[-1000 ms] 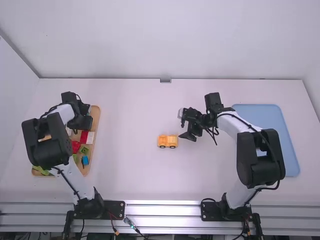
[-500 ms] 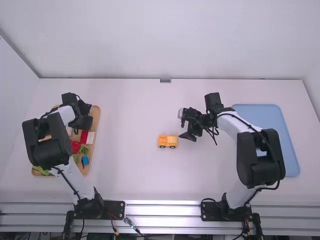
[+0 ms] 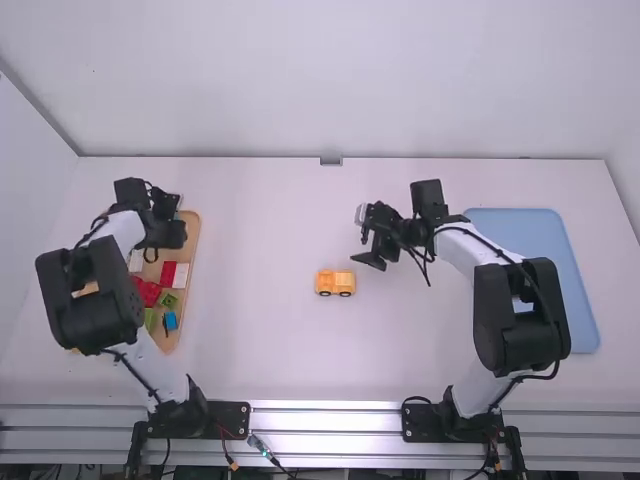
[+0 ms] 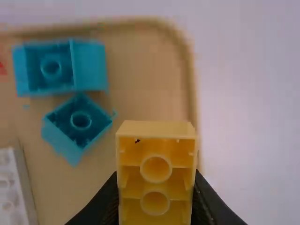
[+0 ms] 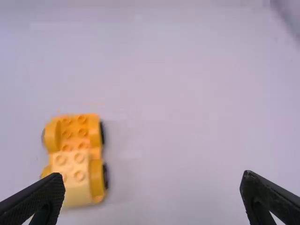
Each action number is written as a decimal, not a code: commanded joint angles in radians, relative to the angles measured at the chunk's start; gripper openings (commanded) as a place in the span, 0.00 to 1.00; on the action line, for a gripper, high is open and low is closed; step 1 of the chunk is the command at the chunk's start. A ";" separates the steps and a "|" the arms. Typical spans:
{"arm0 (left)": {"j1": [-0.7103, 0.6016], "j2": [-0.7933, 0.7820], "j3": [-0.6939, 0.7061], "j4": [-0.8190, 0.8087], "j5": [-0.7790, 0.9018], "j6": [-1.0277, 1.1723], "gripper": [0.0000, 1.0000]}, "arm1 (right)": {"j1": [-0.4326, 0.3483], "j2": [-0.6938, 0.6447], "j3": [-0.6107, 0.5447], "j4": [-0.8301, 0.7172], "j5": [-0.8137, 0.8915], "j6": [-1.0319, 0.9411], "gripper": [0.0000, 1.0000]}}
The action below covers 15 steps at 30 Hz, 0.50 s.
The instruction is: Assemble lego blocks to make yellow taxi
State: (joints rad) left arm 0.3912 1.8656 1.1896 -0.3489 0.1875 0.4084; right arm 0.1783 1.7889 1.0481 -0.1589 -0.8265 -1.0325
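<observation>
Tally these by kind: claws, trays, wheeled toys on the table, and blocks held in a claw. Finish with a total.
Claws: 2 (left claw, right claw)
Trays: 2 (brown rimmed tray, light-blue rectangular tray)
Wheeled toys: 1 (yellow-orange plastic toy vehicle)
Held blocks: 1 (yellow plastic block, in the left claw)
Total: 6

White table: pale, plain top
Blue tray: flat on the table's right side
Red blocks: table's left side
Green block: table's left side
Blue block: table's left side
Grey bracket: middle of the table's far edge
Metal rails: along the table's near edge
</observation>
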 commanded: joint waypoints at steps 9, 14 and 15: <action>-0.136 -0.251 -0.195 0.259 0.583 0.149 0.05 | 0.025 -0.011 0.018 0.317 -0.332 0.431 0.99; -0.243 -0.297 -0.336 0.586 0.925 0.110 0.08 | 0.064 -0.011 0.018 0.470 -0.470 0.552 0.99; -0.279 -0.297 -0.366 0.688 0.985 0.074 0.07 | 0.077 -0.011 0.018 0.505 -0.498 0.579 0.99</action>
State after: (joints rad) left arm 0.1574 1.5948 0.8658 0.2749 0.9024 0.5198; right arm 0.2367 1.7889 1.0481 0.3271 -1.2034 -0.5549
